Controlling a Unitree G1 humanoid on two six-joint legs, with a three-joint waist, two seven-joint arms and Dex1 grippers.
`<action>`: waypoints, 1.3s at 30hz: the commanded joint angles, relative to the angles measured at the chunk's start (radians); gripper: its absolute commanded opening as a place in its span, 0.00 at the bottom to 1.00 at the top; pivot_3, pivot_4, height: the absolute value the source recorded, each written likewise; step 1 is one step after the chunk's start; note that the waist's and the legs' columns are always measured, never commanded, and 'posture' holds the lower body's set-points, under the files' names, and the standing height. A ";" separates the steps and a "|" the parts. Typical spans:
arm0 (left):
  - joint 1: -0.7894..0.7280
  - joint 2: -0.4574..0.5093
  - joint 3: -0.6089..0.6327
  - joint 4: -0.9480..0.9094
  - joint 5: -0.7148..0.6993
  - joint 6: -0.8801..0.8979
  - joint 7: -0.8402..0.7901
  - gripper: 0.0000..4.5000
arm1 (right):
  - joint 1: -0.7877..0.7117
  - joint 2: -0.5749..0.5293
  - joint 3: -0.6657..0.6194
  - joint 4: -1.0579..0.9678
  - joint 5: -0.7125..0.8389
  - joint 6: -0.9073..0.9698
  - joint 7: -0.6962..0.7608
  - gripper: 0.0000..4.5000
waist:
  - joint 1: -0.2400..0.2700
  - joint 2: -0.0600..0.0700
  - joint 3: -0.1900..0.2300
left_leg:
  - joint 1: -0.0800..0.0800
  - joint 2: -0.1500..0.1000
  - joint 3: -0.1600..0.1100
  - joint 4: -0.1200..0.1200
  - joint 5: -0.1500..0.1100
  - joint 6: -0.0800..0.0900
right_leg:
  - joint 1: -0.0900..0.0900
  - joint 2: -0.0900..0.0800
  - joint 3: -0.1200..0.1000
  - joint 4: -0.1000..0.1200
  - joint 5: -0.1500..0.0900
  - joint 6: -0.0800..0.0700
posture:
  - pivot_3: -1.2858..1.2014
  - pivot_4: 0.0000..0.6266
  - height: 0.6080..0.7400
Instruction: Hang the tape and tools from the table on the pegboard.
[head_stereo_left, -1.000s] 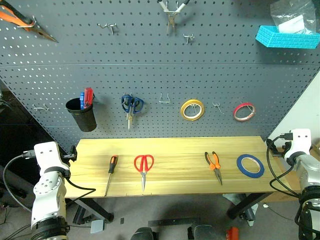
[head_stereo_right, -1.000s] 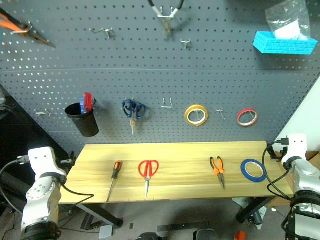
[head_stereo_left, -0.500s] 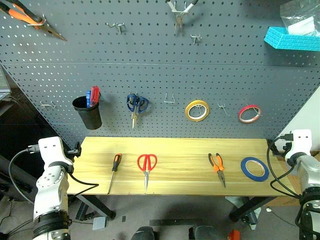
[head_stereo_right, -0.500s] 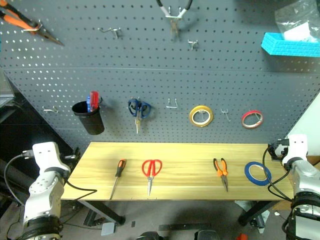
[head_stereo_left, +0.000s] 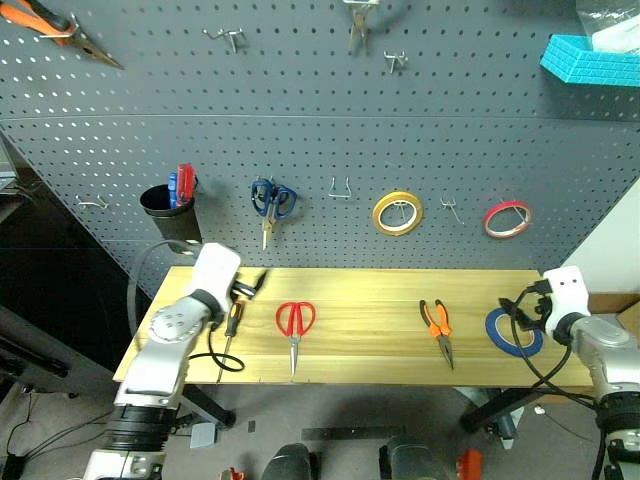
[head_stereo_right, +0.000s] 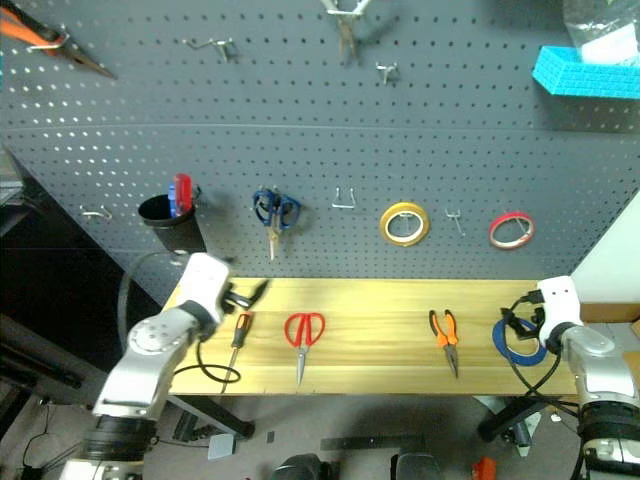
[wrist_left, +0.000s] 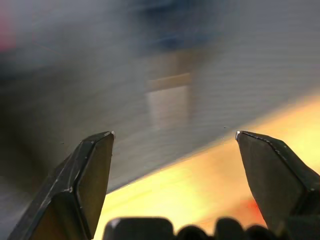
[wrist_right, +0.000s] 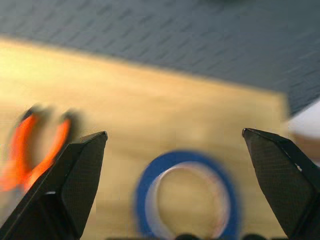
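Observation:
On the light wooden table (head_stereo_left: 370, 300) lie, from left to right, the orange-and-black screwdriver (head_stereo_left: 227, 335), the red-handled scissors (head_stereo_left: 294, 323), the orange-handled pliers (head_stereo_left: 436, 328) and the blue tape (head_stereo_left: 503, 338). My left gripper (head_stereo_left: 254, 285) hovers open high above the screwdriver's handle end, nothing between its fingers (wrist_left: 92, 172). Over the blue tape (wrist_right: 186, 159), at the table's right end, my right gripper (head_stereo_left: 517, 312) is open and partly hides it. In the right wrist view the pliers (wrist_right: 31, 147) lie beside the roll. The dark grey pegboard (head_stereo_left: 320, 140) rises behind the table.
Hanging on the pegboard are a black cup (head_stereo_left: 166, 212) with red and blue screwdrivers, blue-handled scissors (head_stereo_left: 269, 203), a yellow roll (head_stereo_left: 398, 213) and a red roll (head_stereo_left: 506, 218). Bare hooks (head_stereo_left: 340, 188) sit between them. A cyan basket (head_stereo_left: 592, 62) hangs at the upper right.
My left arm has swung in from the table's left side to above the screwdriver's handle. My right gripper has moved left, over the blue tape. Both stayed open.

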 joint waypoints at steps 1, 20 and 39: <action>-0.050 0.043 -0.082 -0.088 -0.050 0.046 -0.179 0.93 | -0.012 -0.015 0.024 -0.060 0.008 0.113 0.028 1.00 | -0.004 0.000 0.013 | 0.000 0.000 0.000 0.000 0.000 0.000 | 0.000 0.000 0.000 0.000 0.000 0.000 | 0.46 0.28 1.00; -0.240 0.022 -0.256 -0.025 0.018 -0.006 -0.415 0.94 | -0.464 0.043 0.215 0.750 -0.207 -0.053 0.051 0.92 | -0.030 -0.012 0.114 | -0.027 -0.001 0.012 0.002 -0.005 0.009 | -0.032 0.000 0.018 0.000 0.008 0.004 | 0.47 0.42 1.00; -0.246 -0.038 -0.190 -0.080 -0.035 0.026 -0.388 0.94 | -0.339 0.004 0.180 0.521 -0.217 -0.019 0.099 0.08 | -0.026 -0.013 0.115 | -0.033 -0.001 0.010 0.016 -0.006 0.010 | -0.032 0.000 0.017 0.001 0.011 0.008 | 0.46 0.40 1.00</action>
